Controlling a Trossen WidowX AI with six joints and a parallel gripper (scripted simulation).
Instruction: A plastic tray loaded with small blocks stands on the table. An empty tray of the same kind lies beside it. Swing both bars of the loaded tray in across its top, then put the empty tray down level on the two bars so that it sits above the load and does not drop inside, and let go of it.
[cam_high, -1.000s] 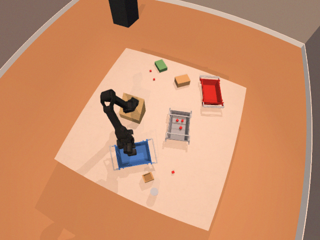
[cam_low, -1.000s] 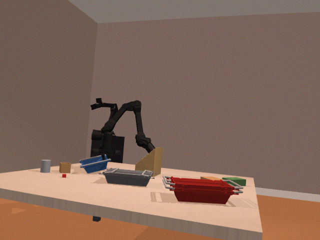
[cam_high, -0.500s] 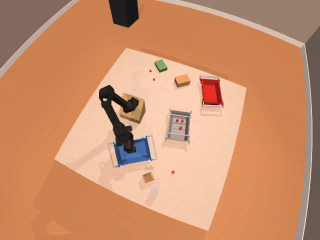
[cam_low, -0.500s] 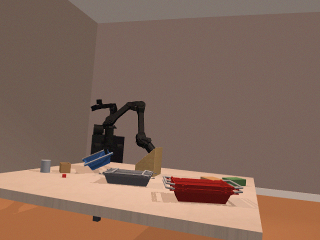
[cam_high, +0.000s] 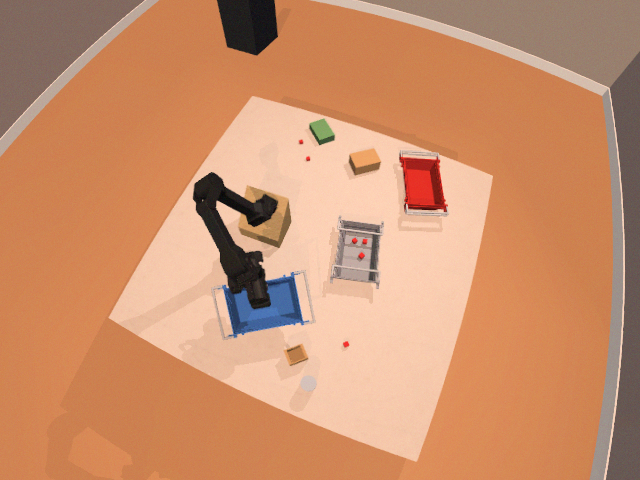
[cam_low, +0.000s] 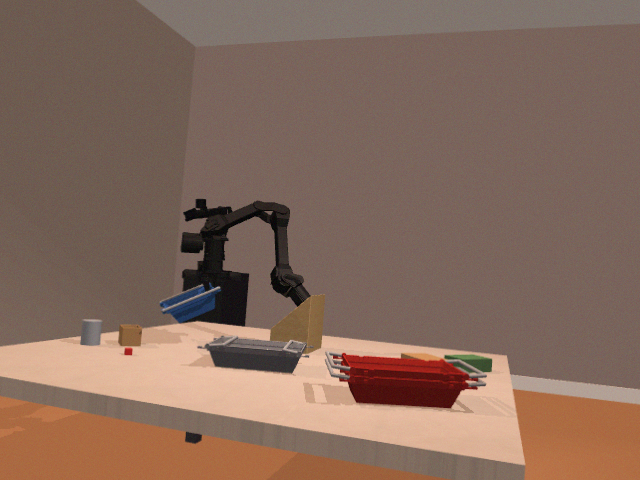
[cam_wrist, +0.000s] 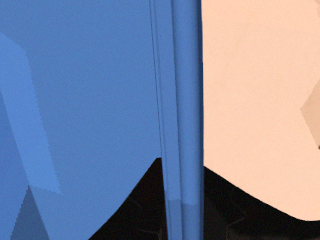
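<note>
The grey tray (cam_high: 375, 253) (cam_low: 253, 360) stands on the table with three red blocks (cam_high: 361, 255) inside. One wire bar (cam_high: 360, 229) lies across its top near one end, the other bar (cam_high: 356, 268) near the other end. My gripper (cam_low: 207, 283) (cam_wrist: 172, 166) is shut on a long side wall of the empty blue tray (cam_high: 279, 304) (cam_low: 191, 307) (cam_wrist: 100, 100). The blue tray is in the air, clearly tilted, its held side higher in the exterior view. Its wire bars are swung out over its ends. In the top view the arm hides the fingertips.
A tan wedge-shaped block (cam_high: 279, 219) (cam_low: 297, 325) stands beside the arm. Red trays (cam_high: 423, 180) (cam_low: 408, 390), apparently nested, stand beyond the grey tray. Also on the table are a small brown box (cam_high: 296, 354) (cam_low: 129, 335), grey cylinder (cam_high: 308, 383) (cam_low: 90, 332), orange block (cam_high: 364, 160) and green block (cam_high: 321, 130).
</note>
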